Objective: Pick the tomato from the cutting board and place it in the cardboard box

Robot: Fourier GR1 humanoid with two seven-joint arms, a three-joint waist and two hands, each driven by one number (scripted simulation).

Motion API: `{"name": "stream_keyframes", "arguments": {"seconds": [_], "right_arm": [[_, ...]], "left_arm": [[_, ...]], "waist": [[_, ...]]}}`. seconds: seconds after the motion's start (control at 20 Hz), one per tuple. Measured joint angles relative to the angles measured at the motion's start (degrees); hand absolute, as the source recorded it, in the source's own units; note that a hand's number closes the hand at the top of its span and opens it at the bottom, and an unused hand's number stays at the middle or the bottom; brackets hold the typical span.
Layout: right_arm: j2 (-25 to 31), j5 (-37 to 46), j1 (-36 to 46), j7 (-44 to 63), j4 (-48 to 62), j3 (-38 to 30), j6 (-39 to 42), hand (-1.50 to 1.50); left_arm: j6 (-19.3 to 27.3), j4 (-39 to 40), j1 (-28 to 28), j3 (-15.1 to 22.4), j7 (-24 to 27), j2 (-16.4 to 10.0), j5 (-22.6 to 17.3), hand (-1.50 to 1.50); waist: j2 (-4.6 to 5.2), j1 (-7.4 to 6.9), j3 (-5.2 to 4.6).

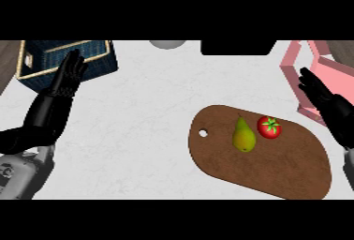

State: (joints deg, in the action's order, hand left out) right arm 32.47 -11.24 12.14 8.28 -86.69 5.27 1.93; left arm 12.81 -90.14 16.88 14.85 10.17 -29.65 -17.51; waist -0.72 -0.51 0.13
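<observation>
A red tomato [269,127] with a green stem lies on the brown cutting board [266,164], near its far right side. Just left of it on the same board rests a yellow-green pear [243,135]. At the far left stands a dark blue box [97,64] with tan edges. My right hand [323,104] is at the right edge, open with fingers up, apart from the tomato. Over at the left my left hand [68,77] is open too, fingers raised in front of the blue box.
A pink open container [303,63] stands at the far right, behind my right hand. A grey round object [167,44] and a black block [235,47] sit at the back edge. White counter [138,126] lies between the board and the left arm.
</observation>
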Motion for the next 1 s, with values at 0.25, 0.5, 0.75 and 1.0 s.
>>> {"name": "stream_keyframes", "arguments": {"seconds": [0.25, 0.5, 0.75, 1.0], "right_arm": [[-2.7, -7.1, 0.3, -2.6, 2.6, -3.3, 4.1, -1.50], [5.0, 4.6, -0.7, -9.6, 1.2, 1.8, 8.7, -1.50], [1.6, 0.2, -6.0, -25.3, 10.0, -1.4, 13.1, -1.50], [3.4, 2.2, -4.2, -41.5, 22.1, -3.8, 20.3, -1.50]], "left_arm": [[3.3, 4.9, -3.6, -3.0, -4.7, -4.7, 3.5, 0.00], [6.0, 11.0, -8.0, -3.4, -8.6, -7.2, 6.3, 0.00], [7.3, 14.4, -10.1, -4.1, -10.4, -7.9, 7.7, 0.00], [8.2, 15.8, -10.4, -3.9, -10.8, -6.5, 9.5, 0.00]], "waist": [[0.64, -0.48, 0.06], [1.07, -1.26, -0.26], [1.16, -0.20, 0.06], [1.11, -0.28, 0.04]]}}
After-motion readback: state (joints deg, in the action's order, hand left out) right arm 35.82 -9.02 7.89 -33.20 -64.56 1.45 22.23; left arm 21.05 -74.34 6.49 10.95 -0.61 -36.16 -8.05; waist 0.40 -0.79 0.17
